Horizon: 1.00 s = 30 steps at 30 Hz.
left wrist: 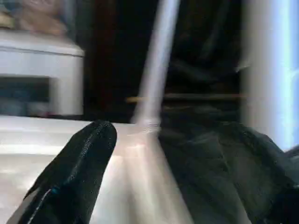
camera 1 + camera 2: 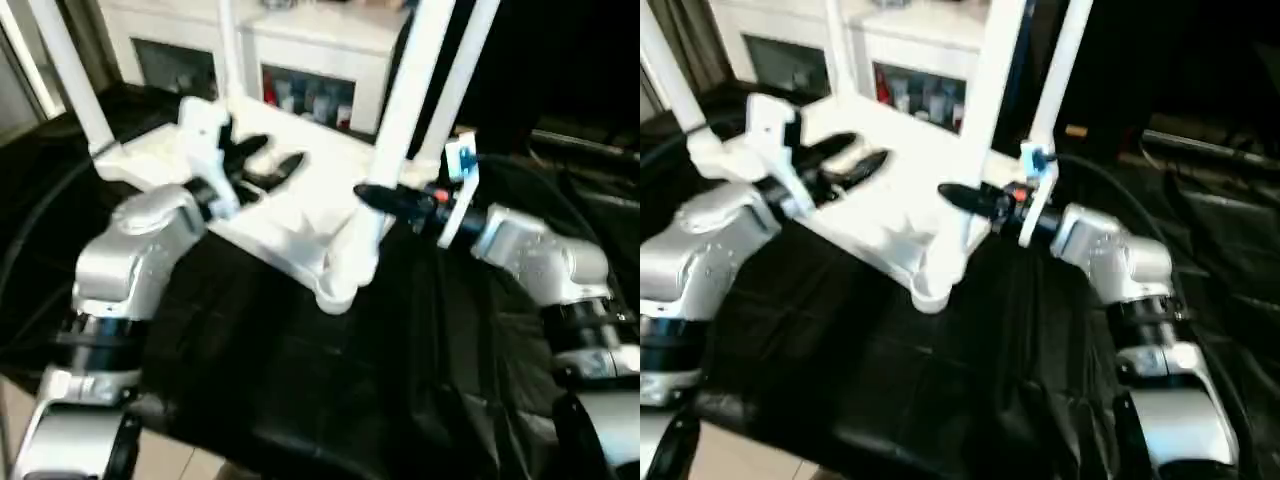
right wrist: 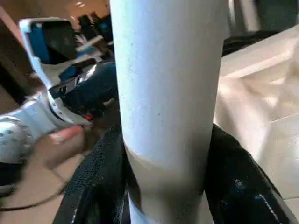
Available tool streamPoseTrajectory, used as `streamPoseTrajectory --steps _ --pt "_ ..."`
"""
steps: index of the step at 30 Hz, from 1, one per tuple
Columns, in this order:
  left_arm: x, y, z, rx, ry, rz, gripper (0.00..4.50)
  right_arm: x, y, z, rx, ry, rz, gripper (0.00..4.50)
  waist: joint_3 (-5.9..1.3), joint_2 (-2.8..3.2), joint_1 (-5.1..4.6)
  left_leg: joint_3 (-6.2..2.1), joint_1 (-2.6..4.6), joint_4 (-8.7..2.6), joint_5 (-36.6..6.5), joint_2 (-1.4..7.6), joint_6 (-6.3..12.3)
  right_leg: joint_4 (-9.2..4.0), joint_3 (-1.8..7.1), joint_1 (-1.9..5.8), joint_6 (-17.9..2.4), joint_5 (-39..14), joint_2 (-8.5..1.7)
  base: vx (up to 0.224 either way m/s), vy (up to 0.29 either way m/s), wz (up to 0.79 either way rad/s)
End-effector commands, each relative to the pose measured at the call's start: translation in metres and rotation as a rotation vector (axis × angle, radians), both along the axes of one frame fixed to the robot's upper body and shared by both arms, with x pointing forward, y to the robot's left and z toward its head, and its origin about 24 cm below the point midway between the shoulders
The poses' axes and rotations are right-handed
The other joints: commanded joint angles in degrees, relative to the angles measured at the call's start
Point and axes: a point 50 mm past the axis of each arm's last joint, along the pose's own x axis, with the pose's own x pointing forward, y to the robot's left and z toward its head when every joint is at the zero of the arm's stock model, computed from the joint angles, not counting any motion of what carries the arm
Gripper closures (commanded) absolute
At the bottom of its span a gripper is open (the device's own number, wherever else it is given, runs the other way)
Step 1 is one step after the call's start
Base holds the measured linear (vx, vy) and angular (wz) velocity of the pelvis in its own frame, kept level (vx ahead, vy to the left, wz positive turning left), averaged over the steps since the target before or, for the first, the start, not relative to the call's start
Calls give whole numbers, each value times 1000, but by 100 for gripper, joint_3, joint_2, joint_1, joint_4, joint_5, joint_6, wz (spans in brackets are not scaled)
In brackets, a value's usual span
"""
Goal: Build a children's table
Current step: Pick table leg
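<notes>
White plastic is making up the biggest thing here, the tabletop point(image 2: 300, 225), which is lying upside down on a black cloth point(image 2: 300, 380) with its ribbed underside facing up, directly beneath both grippers. Three legs are already standing up from its corners: one point(image 2: 75, 75) rising at the far corner beyond the left gripper, a thin one point(image 2: 228, 45) at the back, and another point(image 2: 465, 60) just behind the right gripper, while the near leg point(image 2: 400, 110) is running between the right gripper's fingers. So the build is looking nearly done; what is probably left is seating this last leg firmly and turning the table upright. The right gripper point(image 3: 163, 177) is clamping the near leg low down, a finger on each side. The left gripper point(image 2: 262, 160) is hovering over the underside with fingers spread, holding nothing.
</notes>
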Motion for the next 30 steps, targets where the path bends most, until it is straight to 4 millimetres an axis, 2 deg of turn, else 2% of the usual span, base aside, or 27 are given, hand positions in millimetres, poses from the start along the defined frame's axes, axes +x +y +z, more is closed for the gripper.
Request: streamPoseTrajectory --steps 1,2,4,6,7,8,11,15,18,19,22,23,27,30 --pt "-8 -15 21 -101 1 -123 22 -3 -3 10 18 1 19 268 -470 -14 28 -95 235 -530 -1655 250 -445 -442 167 168 -1076 -1830 -317 0 0 0" --pt "-8 -15 21 -101 1 -123 13 -3 -3 10 18 1 19 268 -473 -26 28 -97 214 -527 -1617 238 -462 -417 159 192 -1103 -1794 -313 0 0 0" --pt "-11 -21 25 -142 18 -170 9 -5 -3 10 21 13 28 268 -467 -35 28 -88 224 -525 -1632 240 -462 -424 161 179 -1039 -1814 -302 0 0 0" --pt "-16 -34 30 -178 39 -244 1 -8 -3 11 6 20 42 268 -464 -23 28 -91 206 -528 -1562 234 -462 -434 161 197 -1008 -1809 -301 0 0 0" --pt "-17 -37 31 -189 47 -265 1 -9 -2 11 -1 23 46 268 -470 -24 51 -86 232 -520 -1524 245 -468 -445 165 184 -996 -1771 -302 0 0 0" --pt "-19 -40 31 -195 51 -285 1 -11 -2 12 -4 24 51 268 -468 -23 50 -88 212 -526 -1480 241 -466 -440 167 203 -969 -1718 -293 0 0 0" --pt "-21 -43 31 -203 63 -312 0 -14 -2 13 -9 25 63 268 -471 -49 44 -90 204 -531 -1440 238 -456 -450 164 211 -871 -1724 -286 0 0 0" --pt "-24 -51 26 -184 114 -325 0 -19 -1 10 -74 13 66 268 -474 -44 48 -88 195 -527 -1298 238 -455 -446 166 223 -847 -1637 -283 0 0 0" --pt "-18 -57 20 -120 133 -255 0 -19 3 10 -149 -51 44 268 -464 -24 45 -93 202 -536 -1391 240 -487 -464 172 220 -765 -1774 -283 0 0 0" --pt "-18 -57 20 -120 133 -255 0 -19 3 10 -149 -51 44 268 -466 -40 40 -97 212 -544 -1406 246 -512 -486 174 221 -677 -1799 -285 0 0 0" --pt "-8 -62 15 -92 147 -144 0 -11 11 12 -247 -145 -75 268 -467 -26 40 -99 203 -545 -1356 248 -544 -498 173 210 -660 -1764 -287 0 0 0" --pt "-5 -64 15 -97 144 -115 0 -8 15 11 -284 -174 -117 268 -466 -42 29 -96 200 -542 -1372 230 -555 -508 173 211 -625 -1819 -283 0 0 0" --pt "3 -66 16 -106 145 -37 0 -6 27 14 -317 -221 -183 268 -474 -38 12 -103 187 -552 -1354 228 -527 -505 169 219 -622 -1744 -273 0 0 0" --pt "14 -64 15 -113 160 80 36 -5 37 15 -344 -262 -256 268 -485 -40 5 -102 186 -548 -1277 227 -524 -490 170 216 -607 -1558 -262 0 0 0"
